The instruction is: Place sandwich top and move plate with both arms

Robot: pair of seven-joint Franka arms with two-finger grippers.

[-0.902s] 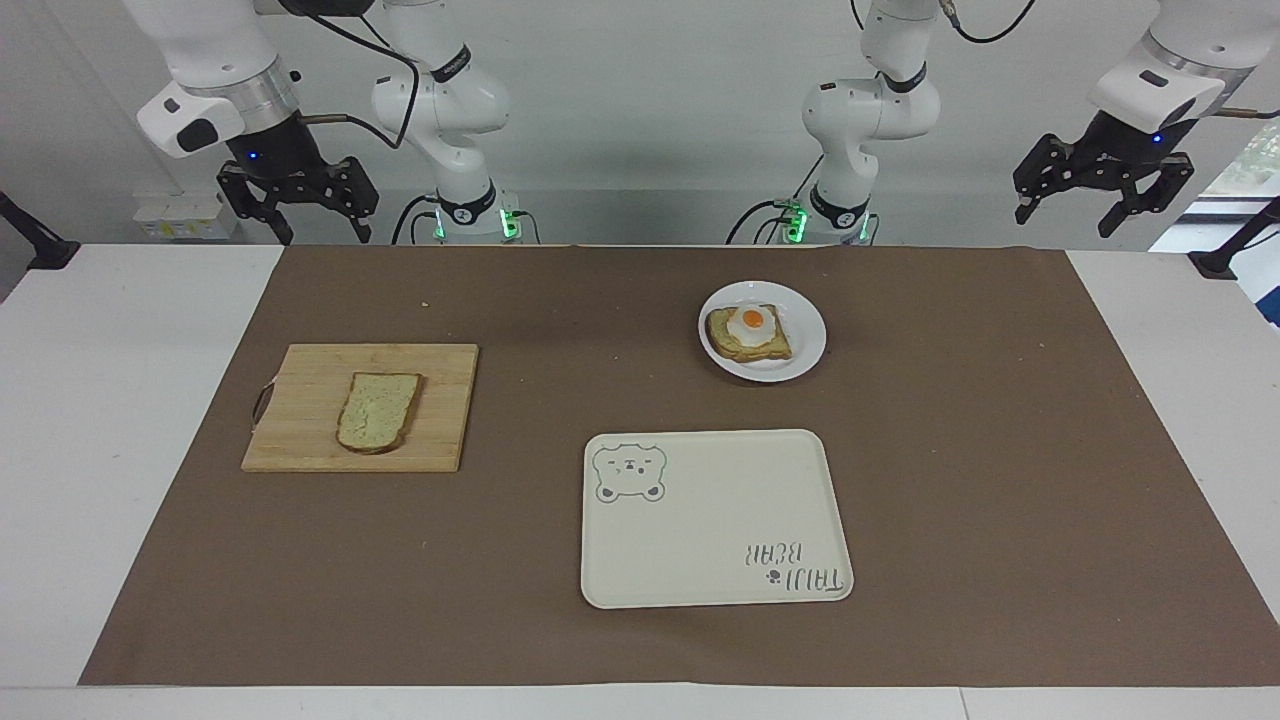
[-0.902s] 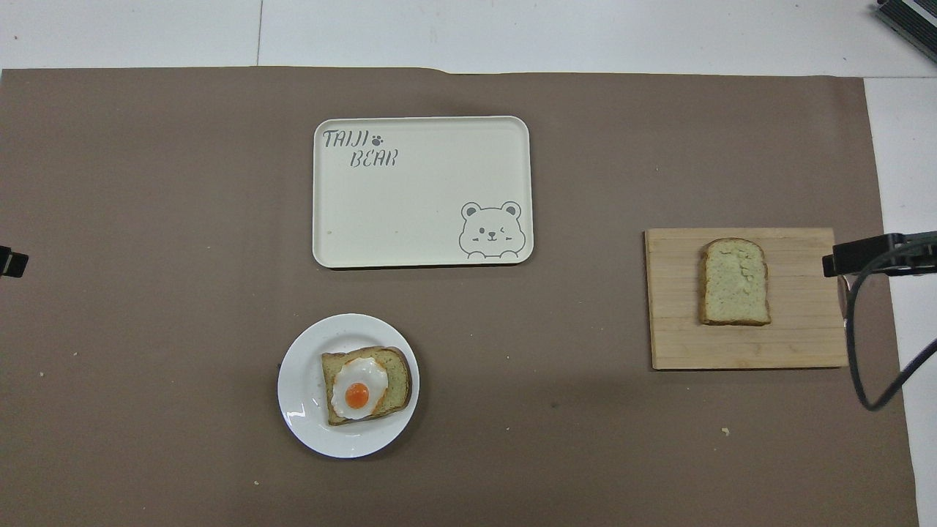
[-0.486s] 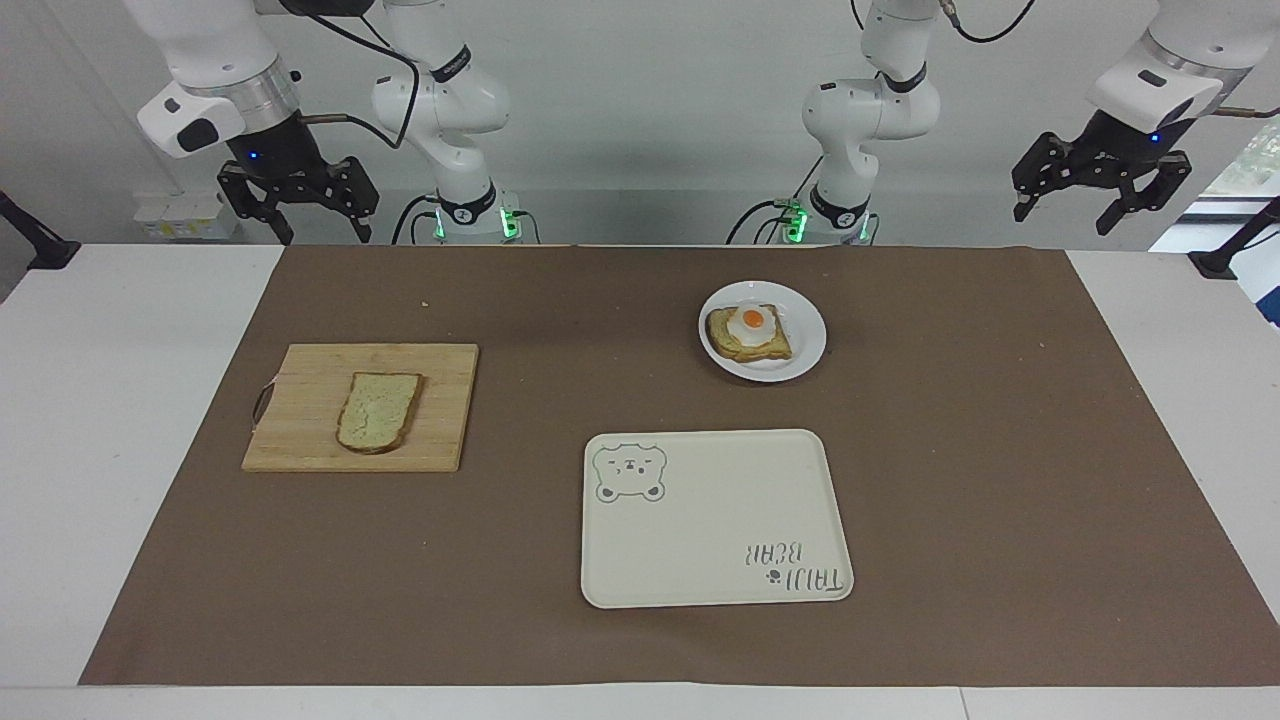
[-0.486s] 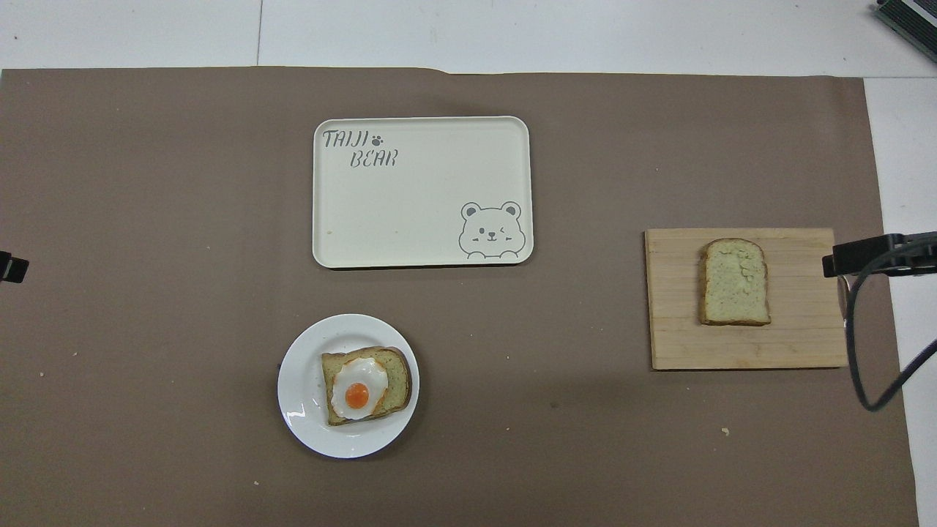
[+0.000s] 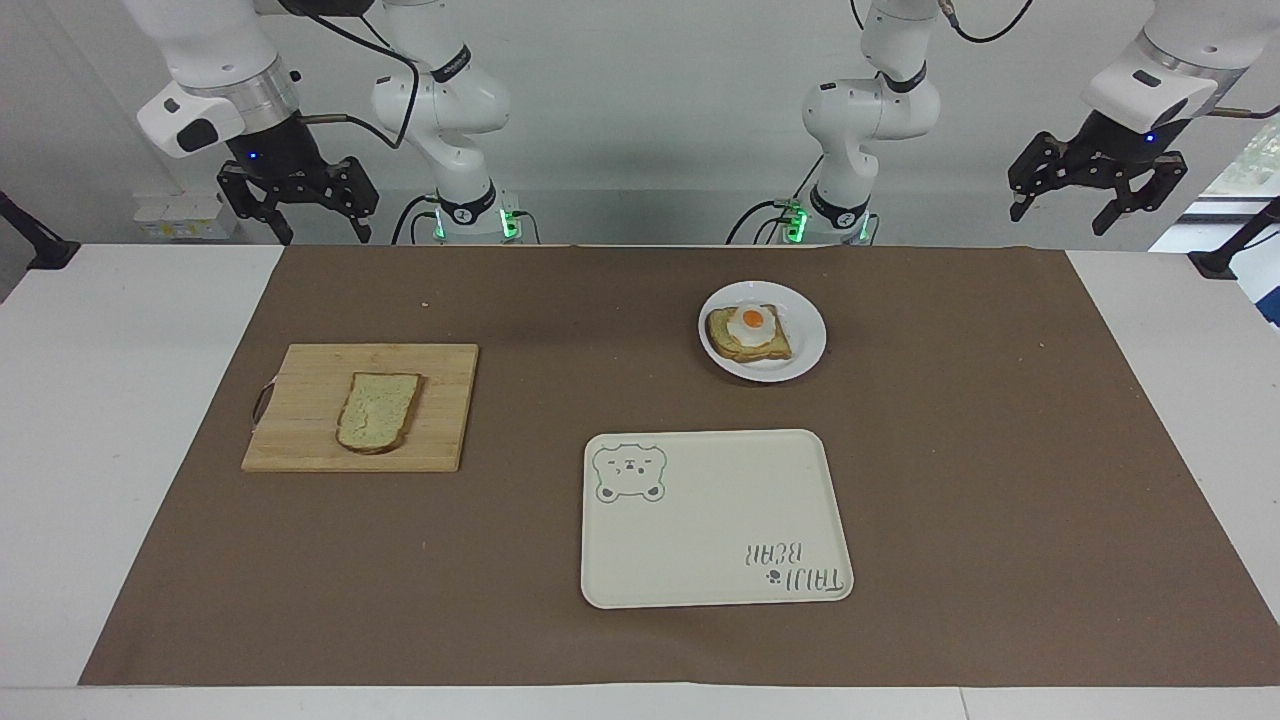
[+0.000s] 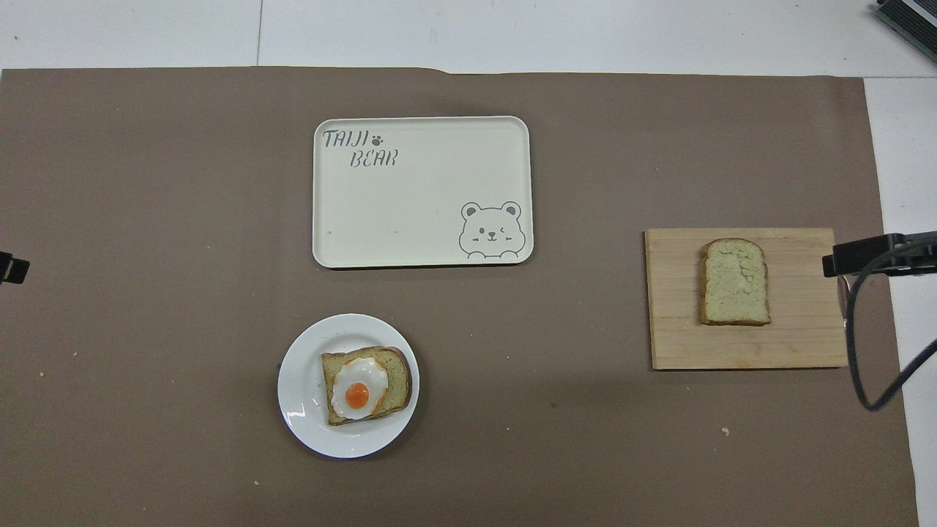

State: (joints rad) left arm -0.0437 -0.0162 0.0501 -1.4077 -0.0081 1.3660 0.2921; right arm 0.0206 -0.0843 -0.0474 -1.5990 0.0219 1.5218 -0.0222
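Note:
The sandwich top (image 5: pixel 378 411), a plain bread slice, lies on a wooden cutting board (image 5: pixel 300 445) toward the right arm's end of the table; it also shows in the overhead view (image 6: pixel 734 281). The small white plate (image 5: pixel 808 345) holds a bread slice with a fried egg (image 5: pixel 750 328) and sits nearer to the robots, toward the left arm's end; the plate also shows in the overhead view (image 6: pixel 300 399). My right gripper (image 5: pixel 297 222) is open and empty, raised over the right arm's end. My left gripper (image 5: pixel 1060 212) is open and empty, raised over the left arm's end.
A cream rectangular tray with a bear drawing (image 5: pixel 715 540) lies farther from the robots than the plate, also in the overhead view (image 6: pixel 424 212). A brown mat (image 5: pixel 980 450) covers the table. The cutting board has a small handle (image 5: pixel 262 402) at its outer end.
My left gripper has stayed almost exactly in place. The right gripper and all objects have stayed in place.

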